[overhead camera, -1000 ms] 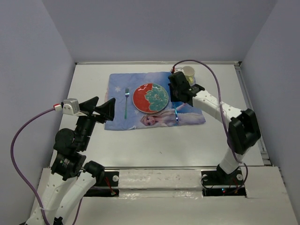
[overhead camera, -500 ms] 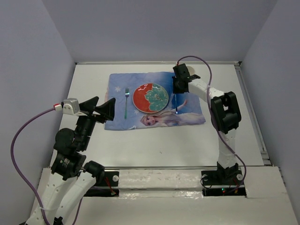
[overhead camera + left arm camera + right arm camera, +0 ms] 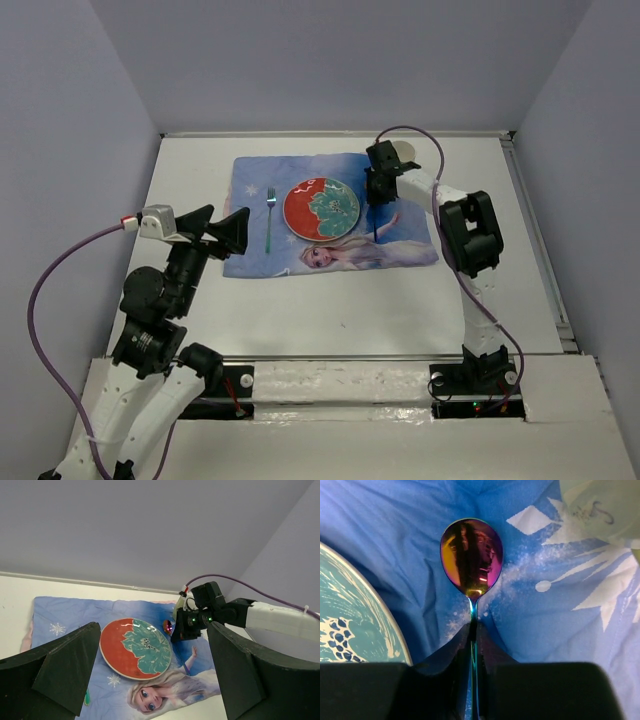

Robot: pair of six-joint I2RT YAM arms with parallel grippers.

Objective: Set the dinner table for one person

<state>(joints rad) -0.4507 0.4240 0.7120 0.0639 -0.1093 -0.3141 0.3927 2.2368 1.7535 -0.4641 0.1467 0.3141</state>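
Between the right jaws, a spoon point(image 3: 471, 555) (handle end hidden)

The top camera looks down on the whole scene from above and behind, the left wrist camera looks forward between its fingers point(image 3: 55, 670) at the far plate point(image 3: 135, 648), and the right wrist camera hangs close above the spoon point(image 3: 471, 559) beside that plate.
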